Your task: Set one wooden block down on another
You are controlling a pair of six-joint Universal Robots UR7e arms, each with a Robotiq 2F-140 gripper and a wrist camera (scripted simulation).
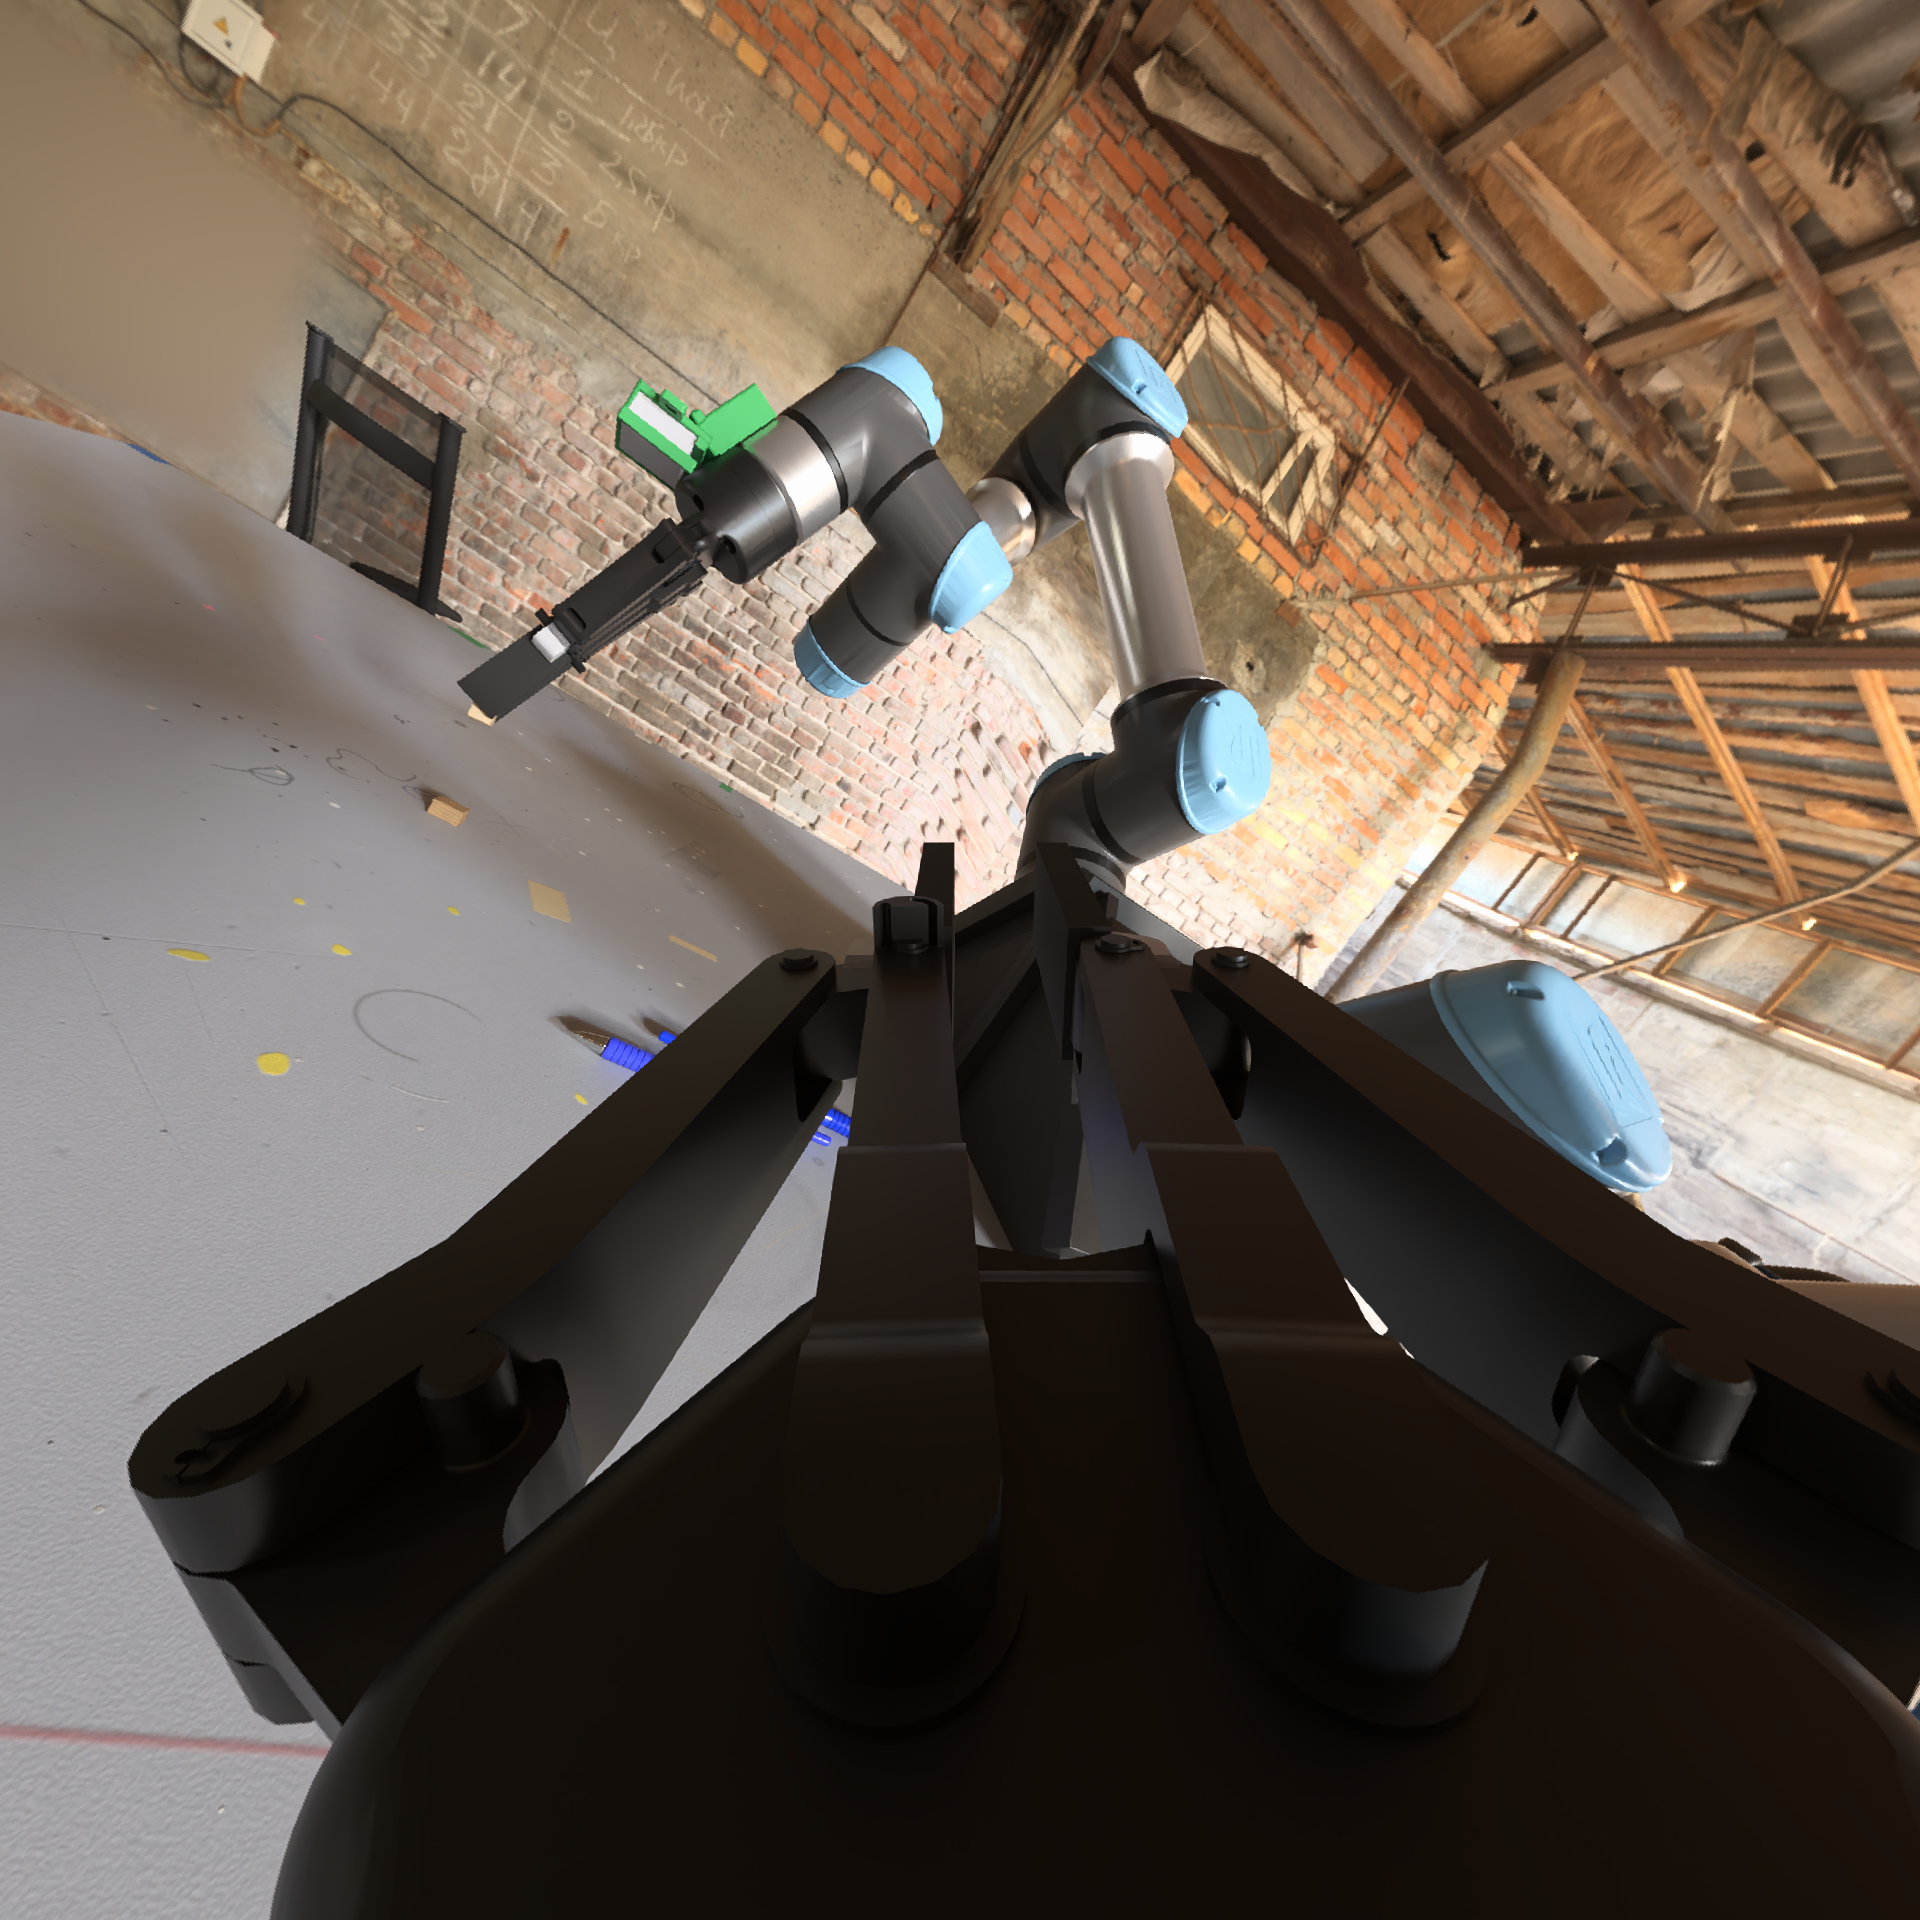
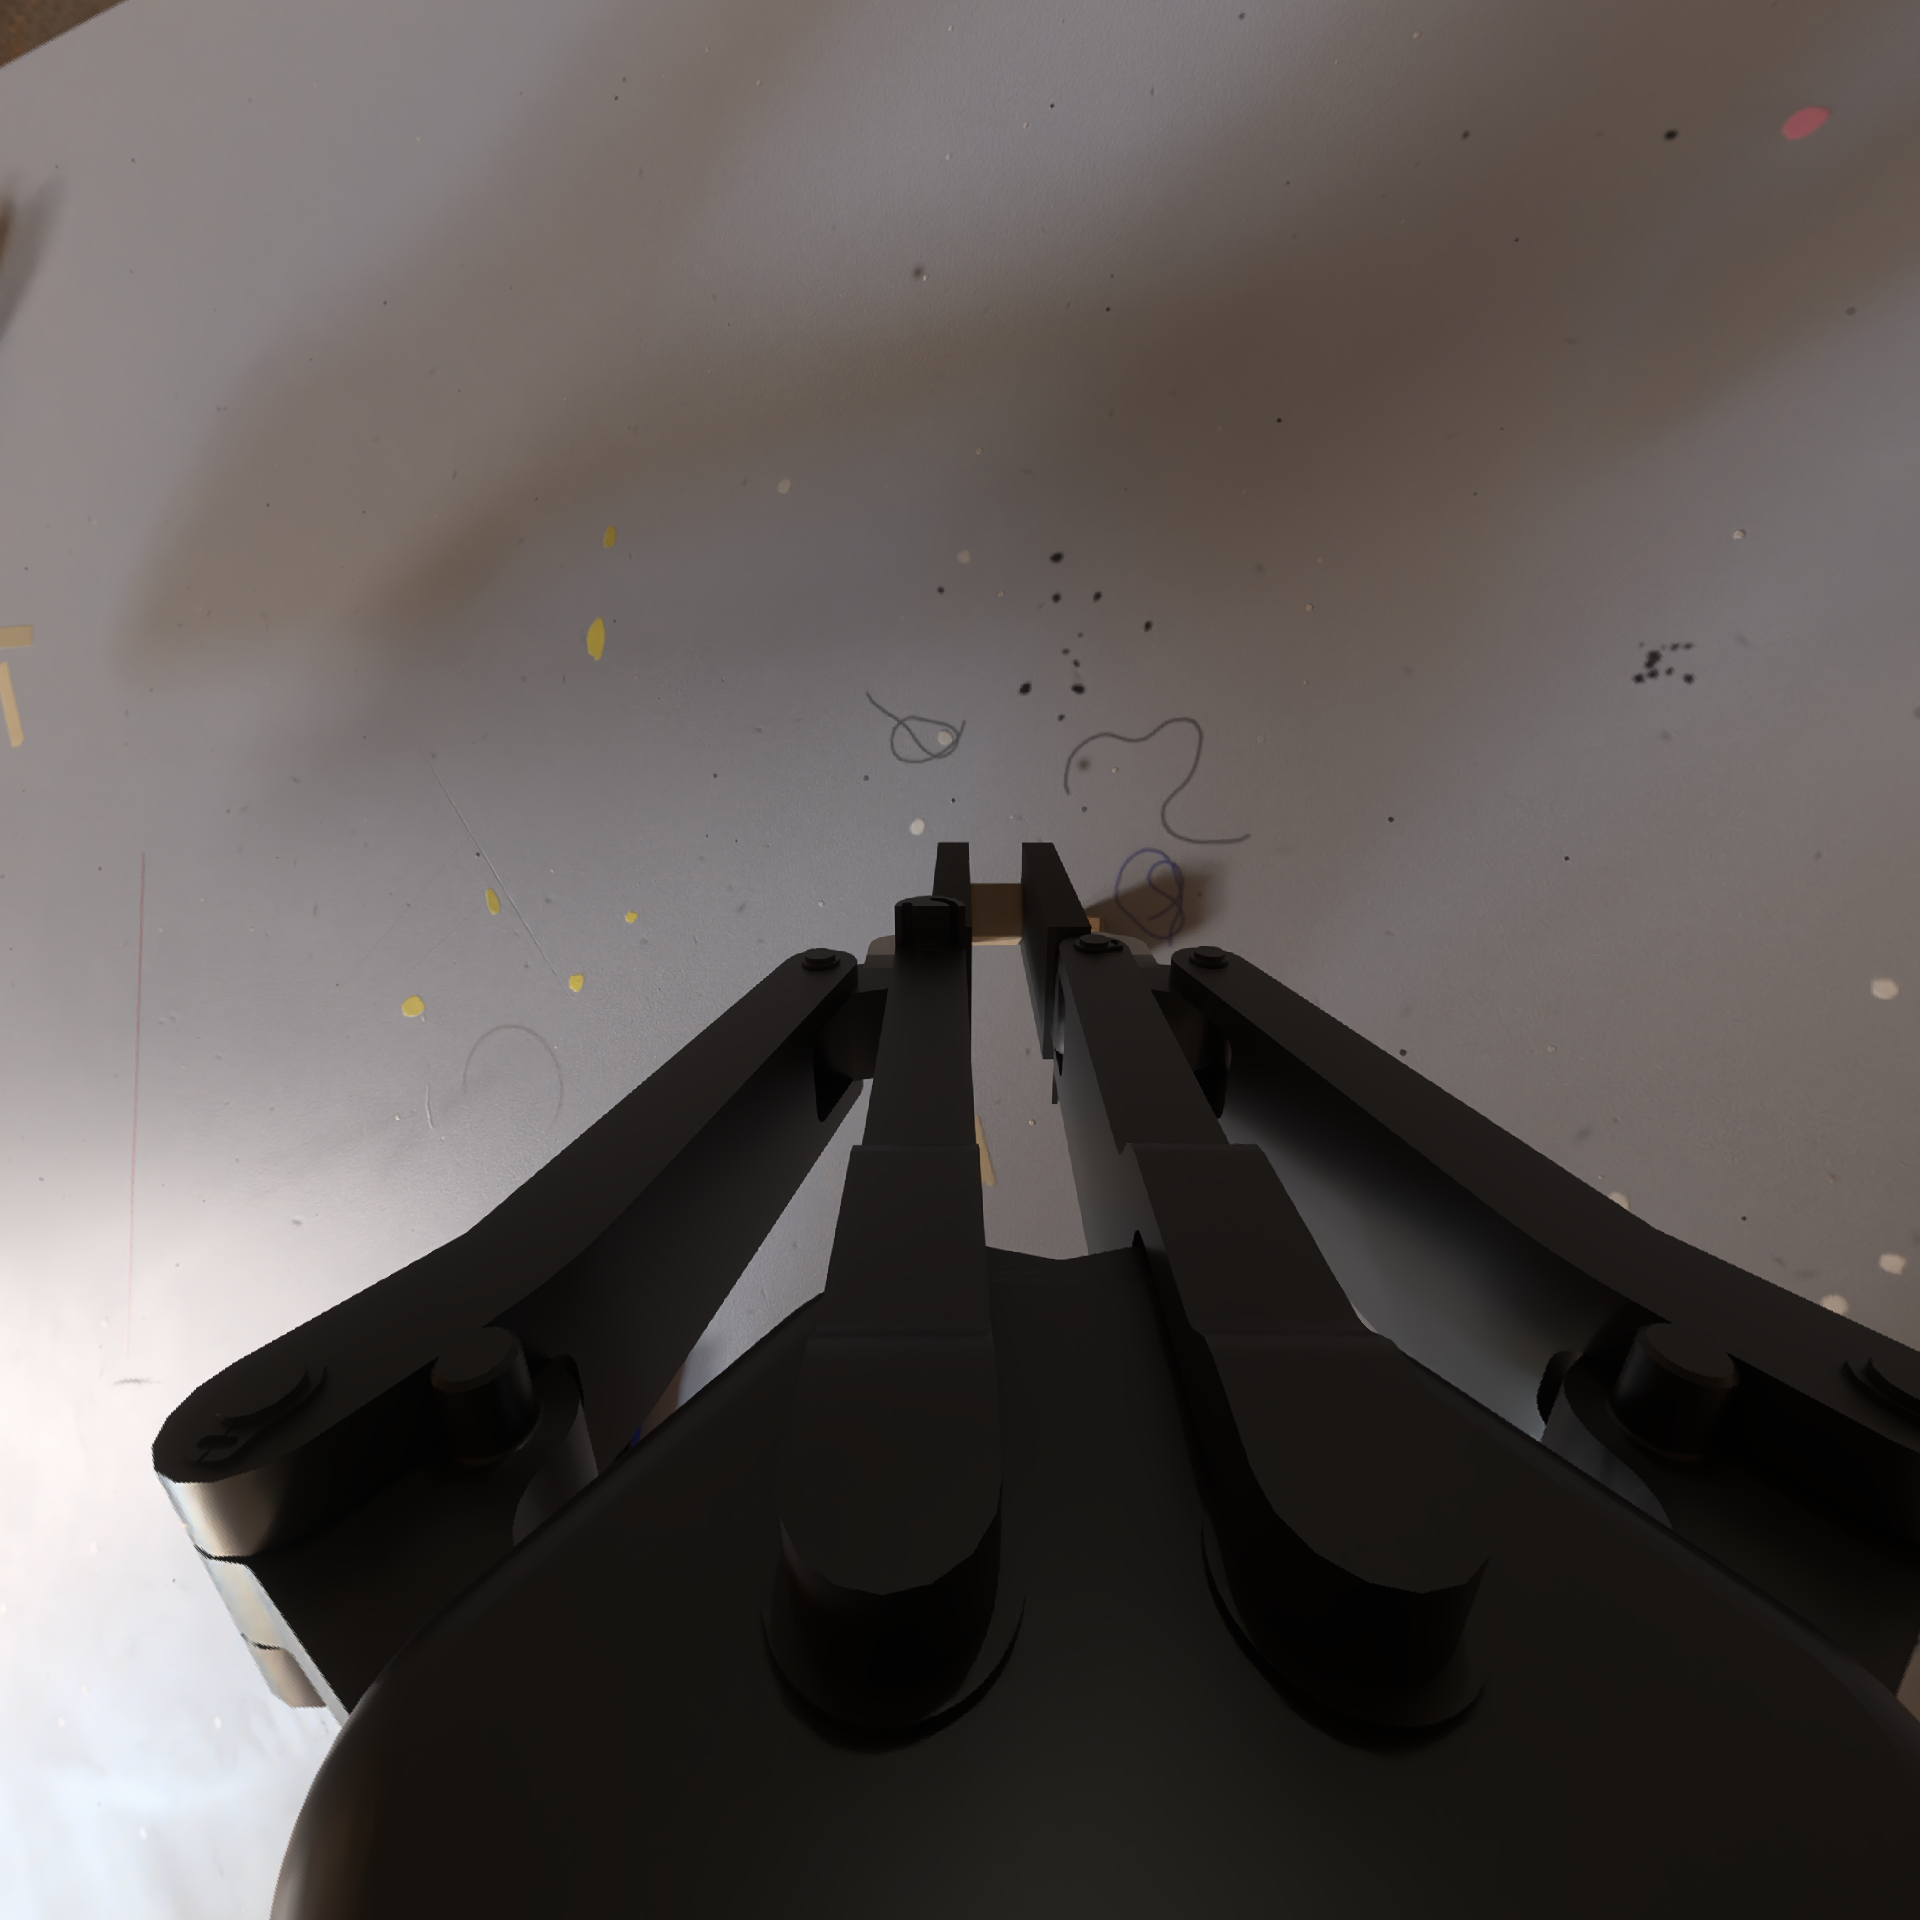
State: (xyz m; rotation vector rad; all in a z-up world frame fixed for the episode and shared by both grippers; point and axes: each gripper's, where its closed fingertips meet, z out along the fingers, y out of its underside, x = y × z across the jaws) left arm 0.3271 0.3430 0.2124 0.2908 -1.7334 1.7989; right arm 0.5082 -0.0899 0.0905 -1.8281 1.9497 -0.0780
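Note:
In the left wrist view, my right gripper [image 1: 488, 698] reaches down to the grey table [image 1: 156, 1195] at the far left, with a small wooden block [image 1: 480, 715] showing at its fingertips. A second wooden block [image 1: 447, 808] lies on the table a little nearer, apart from the first. In the right wrist view, my right gripper [image 2: 995, 868] is shut on the pale wooden block [image 2: 995, 902], low over or on the table; I cannot tell which. My left gripper [image 1: 992, 878] is empty, raised over the table's near part, its fingers a narrow gap apart.
A blue pen [image 1: 621, 1051] lies on the table just ahead of my left fingers. Flat tan patches [image 1: 549, 899], yellow paint spots and pen scribbles [image 2: 1153, 774] mark the tabletop. A black frame [image 1: 364, 468] stands at the table's far edge, with a brick wall behind.

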